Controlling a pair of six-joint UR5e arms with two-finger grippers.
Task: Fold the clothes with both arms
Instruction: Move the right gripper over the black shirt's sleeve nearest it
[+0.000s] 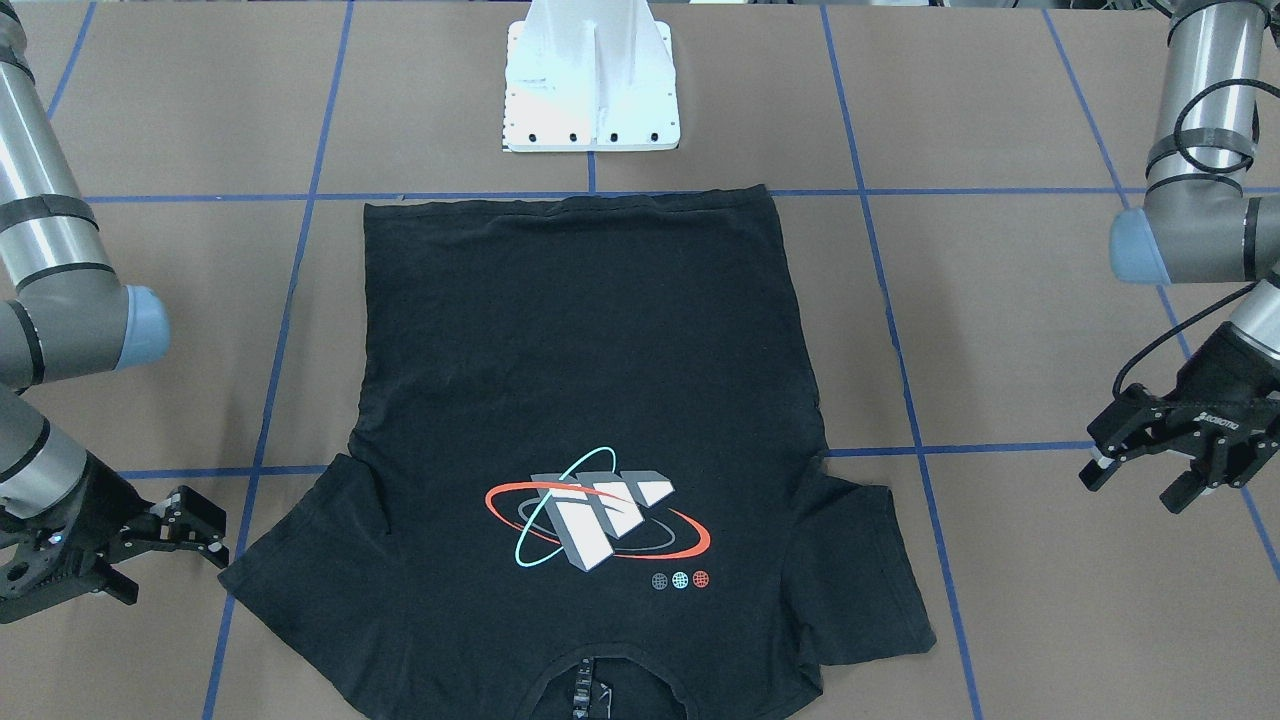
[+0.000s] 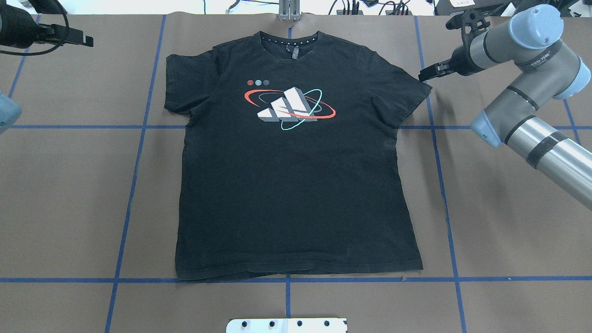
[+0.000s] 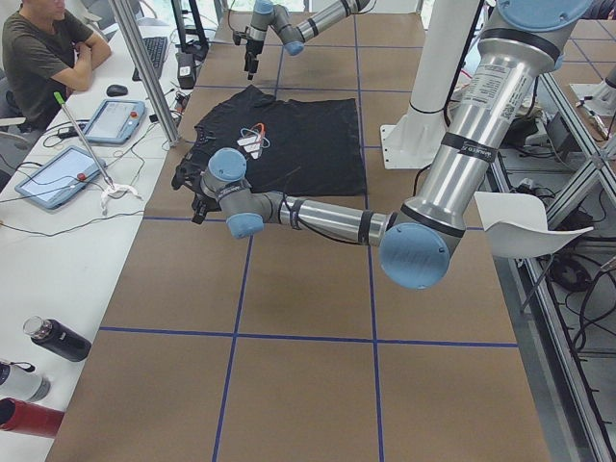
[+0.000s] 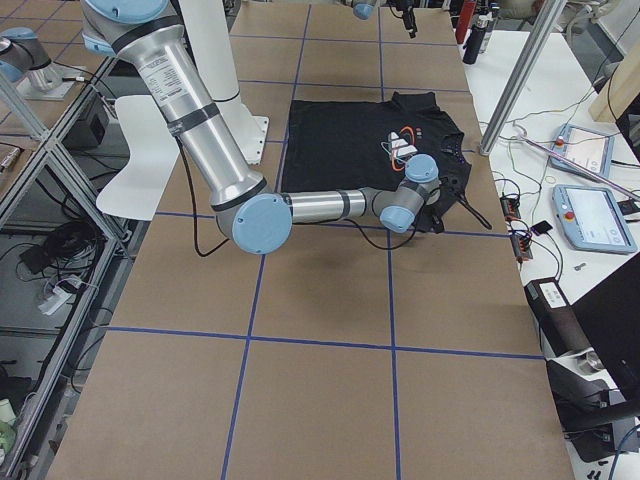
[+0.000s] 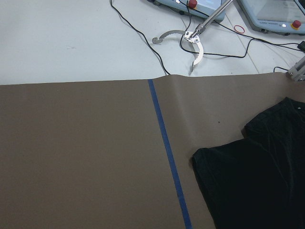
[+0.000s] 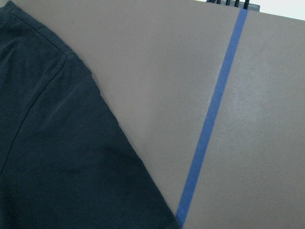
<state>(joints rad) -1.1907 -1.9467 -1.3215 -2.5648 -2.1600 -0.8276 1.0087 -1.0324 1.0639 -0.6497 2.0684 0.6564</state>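
While T-shirt [image 1: 590, 350] lies flat, left gripper [image 1: 1132, 488] and right gripper [image 1: 170, 568] hover, parted

Brown table [image 2: 69, 208], blue tape grid [image 2: 92, 280]; white pedestal [image 1: 592, 85]; seated person [image 3: 43, 53]; teach pendant [image 3: 53, 176]; black bottle [image 3: 58, 339].

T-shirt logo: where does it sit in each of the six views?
Front-facing: logo low, centre.
Overhead: logo upper centre.
Exterior left: logo upper left of centre.
Exterior right: logo upper right of centre.
Left wrist: not in view; only a sleeve.
Right wrist: not in view; plain black fabric only.
Landmark: white pedestal, beyond the hem, opposite the logo.
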